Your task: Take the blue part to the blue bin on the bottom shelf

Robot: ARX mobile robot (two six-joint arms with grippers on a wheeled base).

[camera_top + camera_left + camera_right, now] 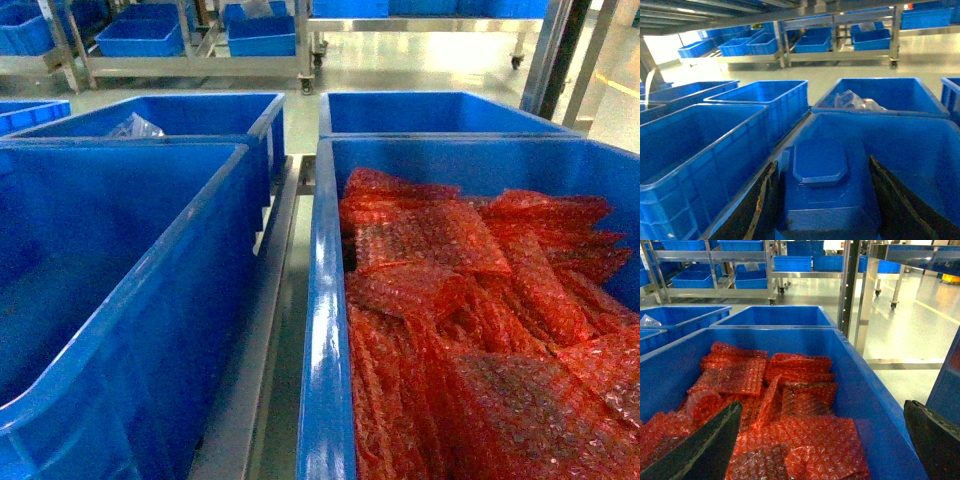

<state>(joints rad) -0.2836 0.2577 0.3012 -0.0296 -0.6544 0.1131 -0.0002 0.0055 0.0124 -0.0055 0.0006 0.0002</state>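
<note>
The blue part (820,161), a flat eight-sided plate, lies on a larger blue slab at the bottom of the bin (920,150) under the left arm. The left end effector (827,200) hangs straight above it with its dark fingers (892,192) closed in on either side, gripping it; the descent onto the plate is already done. In the head view the part is hidden behind the tall near wall of the left bin (160,290).

The right end effector (820,450) is apart and empty, poised over the neighbouring bin (325,330) heaped with red bubble-wrap bags (470,310). It seems parked there out of the way, since nothing blue shows among the bags.

Racks across the floor (810,290) carry more blue bins (690,279) on their low shelves, likely the destination
</note>
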